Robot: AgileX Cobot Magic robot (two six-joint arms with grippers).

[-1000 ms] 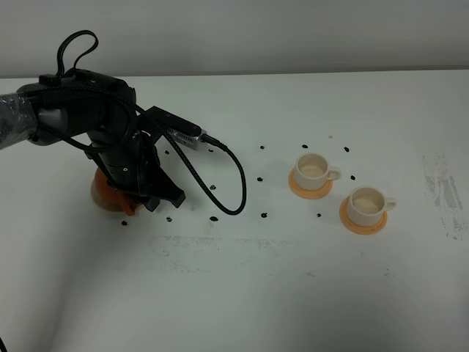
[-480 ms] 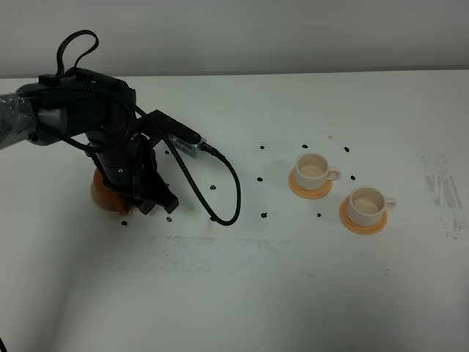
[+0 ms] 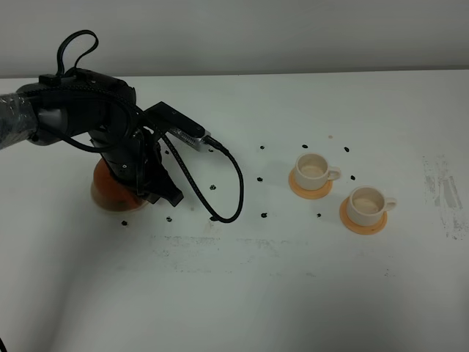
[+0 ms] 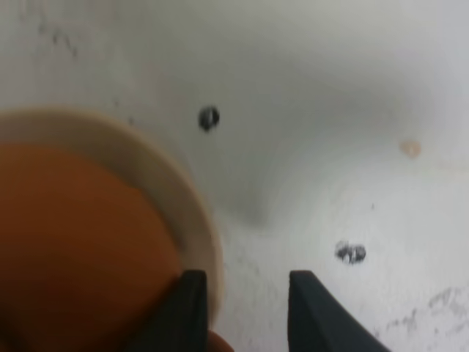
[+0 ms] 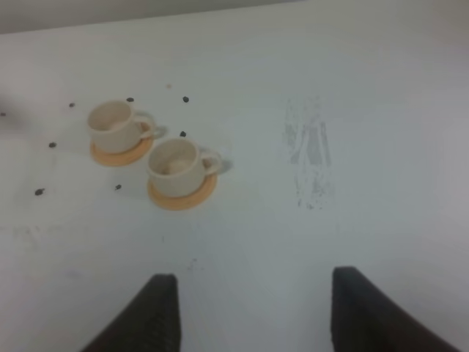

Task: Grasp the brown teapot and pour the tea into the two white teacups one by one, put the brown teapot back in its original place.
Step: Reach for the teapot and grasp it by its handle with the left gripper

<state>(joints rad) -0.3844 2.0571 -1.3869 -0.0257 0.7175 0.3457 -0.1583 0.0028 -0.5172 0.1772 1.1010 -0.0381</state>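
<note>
Squat reddish-brown clay teapot is being covered by the left arm at the left of the white worktop; pouring is judged not yet begun.

The teapot is being seen on its round pale beige saucer. The left jaws are being shown apart, though whether its handle is being clamped cannot be told; the right jaws are being held wide, empty. No dark tea is being shown in the two cream-white teacups, close together.

Soft, even light keeps the white desk bright; the arm throws a faint grey shadow toward the high view's lower left. The left wrist view is heavily defocused, the brown teapot a smear; the right wrist view slightly soft
</note>
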